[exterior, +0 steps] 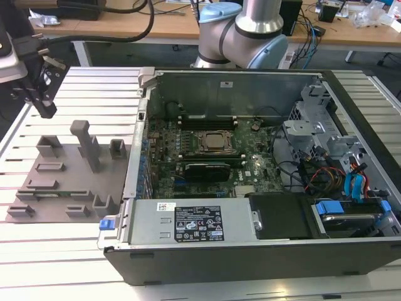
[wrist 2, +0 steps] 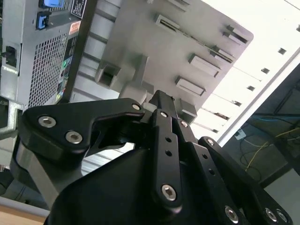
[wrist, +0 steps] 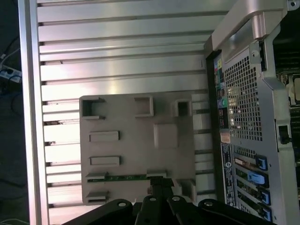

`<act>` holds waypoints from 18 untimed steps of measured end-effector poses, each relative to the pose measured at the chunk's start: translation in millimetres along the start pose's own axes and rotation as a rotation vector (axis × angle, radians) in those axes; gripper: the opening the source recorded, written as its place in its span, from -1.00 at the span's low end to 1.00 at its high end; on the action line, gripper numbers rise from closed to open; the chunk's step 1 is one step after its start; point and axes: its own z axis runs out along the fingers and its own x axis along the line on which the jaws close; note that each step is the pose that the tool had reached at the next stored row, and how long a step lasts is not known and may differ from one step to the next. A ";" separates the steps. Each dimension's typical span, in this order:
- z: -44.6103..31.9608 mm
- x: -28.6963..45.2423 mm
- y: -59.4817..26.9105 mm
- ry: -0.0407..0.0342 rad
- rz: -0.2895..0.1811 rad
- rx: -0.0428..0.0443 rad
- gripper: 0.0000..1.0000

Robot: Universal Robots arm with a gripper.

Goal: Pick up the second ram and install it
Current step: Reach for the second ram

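In the exterior view, an open black-and-silver metal computer case lies on a ribbed aluminium table. It holds a large green motherboard with a square metal-framed processor socket, beside cables and blue-tabbed drive parts. On the exterior view's left of the case lies a flat grey plastic holder plate with raised, slotted blocks. The second ram, a thin green strip, sits low in the blocks near the plate's front edge. The black gripper hangs above the plate's far corner, well apart from the strip.

In the second wrist view, the gripper shows matte black bolted links, its jaws pressed together on nothing, over the holder plate.

In the first wrist view, the second ram spans two blocks of the holder plate, and the gripper shows just beside one end. The case's perforated rear panel is alongside.
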 end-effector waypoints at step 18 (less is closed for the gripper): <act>15.5 6.8 -38.4 0.0000 0.000 0.0001 -0.80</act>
